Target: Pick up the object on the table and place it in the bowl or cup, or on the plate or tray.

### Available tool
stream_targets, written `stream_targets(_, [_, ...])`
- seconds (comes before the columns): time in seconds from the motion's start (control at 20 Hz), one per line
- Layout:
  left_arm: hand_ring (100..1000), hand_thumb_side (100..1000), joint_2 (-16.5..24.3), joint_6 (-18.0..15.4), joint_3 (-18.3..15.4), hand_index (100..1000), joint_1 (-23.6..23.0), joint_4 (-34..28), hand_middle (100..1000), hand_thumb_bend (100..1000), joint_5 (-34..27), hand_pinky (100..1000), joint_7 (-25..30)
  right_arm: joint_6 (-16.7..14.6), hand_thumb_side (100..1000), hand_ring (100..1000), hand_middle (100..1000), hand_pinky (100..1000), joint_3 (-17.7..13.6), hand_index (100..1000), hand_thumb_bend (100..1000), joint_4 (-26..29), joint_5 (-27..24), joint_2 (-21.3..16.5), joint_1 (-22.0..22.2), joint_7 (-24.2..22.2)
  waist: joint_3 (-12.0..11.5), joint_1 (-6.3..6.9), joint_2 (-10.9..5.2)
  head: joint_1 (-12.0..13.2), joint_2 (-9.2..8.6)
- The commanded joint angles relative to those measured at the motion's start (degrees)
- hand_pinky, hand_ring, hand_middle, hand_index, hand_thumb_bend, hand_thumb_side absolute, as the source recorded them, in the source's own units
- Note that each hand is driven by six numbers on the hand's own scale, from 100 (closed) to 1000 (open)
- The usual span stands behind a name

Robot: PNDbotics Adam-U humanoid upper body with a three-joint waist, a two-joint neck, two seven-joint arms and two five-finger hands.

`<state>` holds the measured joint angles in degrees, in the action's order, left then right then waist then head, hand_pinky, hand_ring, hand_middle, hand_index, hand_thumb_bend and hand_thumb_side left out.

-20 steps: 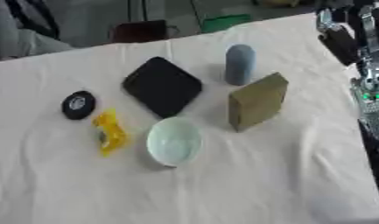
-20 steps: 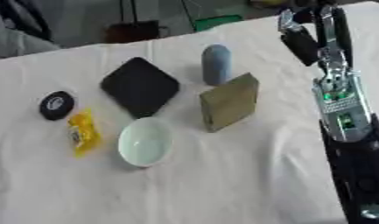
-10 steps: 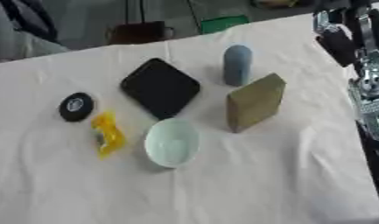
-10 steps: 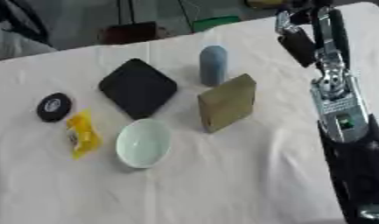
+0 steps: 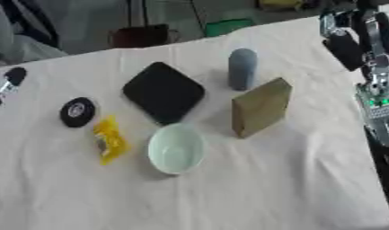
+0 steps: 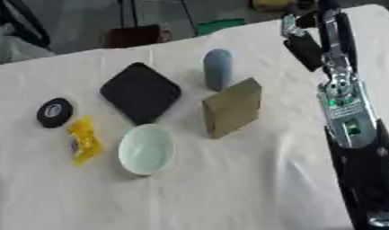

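At the far left edge of the left eye view, a small dark and silver part (image 5: 7,81) is poking in; it belongs to the robot's left hand. Just right of it, a black round object (image 5: 77,112) is lying flat on the white tablecloth (image 5: 252,188), left of centre. Directly below that, a yellow crinkled packet (image 5: 109,139) is resting on the cloth, close beside the pale green bowl (image 5: 176,148), which is sitting upright and empty slightly below the middle of the frame. Above the bowl, a black square plate (image 5: 163,92) is lying turned like a diamond, its lower corner near the bowl's rim. To the right of the plate, a grey-blue cup (image 5: 243,68) is standing upright in the upper middle. Just below and right of the cup, a tan block (image 5: 263,108) is standing on edge, apart from the bowl. Along the right side, the robot's right arm (image 6: 345,112) is reaching up toward the upper right corner, where the right hand (image 6: 302,42) is hanging above the table's far edge, holding nothing; whether its fingers are spread or curled cannot be told.
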<state>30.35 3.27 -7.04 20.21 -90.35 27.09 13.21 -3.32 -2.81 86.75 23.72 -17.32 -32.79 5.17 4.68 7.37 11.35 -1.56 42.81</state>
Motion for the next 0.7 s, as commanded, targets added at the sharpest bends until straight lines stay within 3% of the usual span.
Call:
stream_targets(0.05, [922,598,3.23,0.30,1.44,713,2.13,1.97,917,623,3.28,894,2.65,-0.07,595,589,804,692,0.10,853,100,0.48,0.39,-0.32,-1.35,-0.36,0.26,-0.16,-1.04,0.16,-0.42])
stream_targets(0.2, [924,622,4.60,2.19,4.84,676,4.91,5.99,914,696,6.17,946,5.40,-0.09,595,589,804,692,0.26,854,100,0.35,0.42,-0.30,-1.59,-0.57,0.81,-0.11,-1.00,0.19,-0.62])
stream_targets(0.25, [925,654,5.04,2.92,6.05,651,5.92,7.43,911,812,7.08,979,6.31,-0.12,595,589,804,692,0.31,854,100,0.33,0.42,-0.27,-1.64,-0.62,0.96,-0.07,-1.00,0.15,-0.66])
stream_targets(0.35, [926,672,5.70,4.10,8.48,632,7.89,10.38,911,852,8.93,993,8.14,-0.15,596,589,804,692,0.41,854,100,0.28,0.42,-0.24,-1.68,-0.77,1.16,-0.02,-1.02,0.04,-0.64])
stream_targets(0.5, [925,682,5.82,4.27,10.80,620,10.26,14.74,909,867,11.81,995,11.02,-0.19,596,589,804,692,0.48,854,100,0.27,0.38,-0.21,-1.67,-0.89,1.28,0.07,-1.05,-0.06,-0.61])
stream_targets(0.7, [926,666,5.49,3.34,11.11,628,11.97,18.42,909,847,15.39,1000,14.50,-0.23,596,589,804,692,0.53,854,100,0.28,0.35,-0.22,-1.64,-0.97,1.33,0.15,-1.04,-0.19,-0.71])
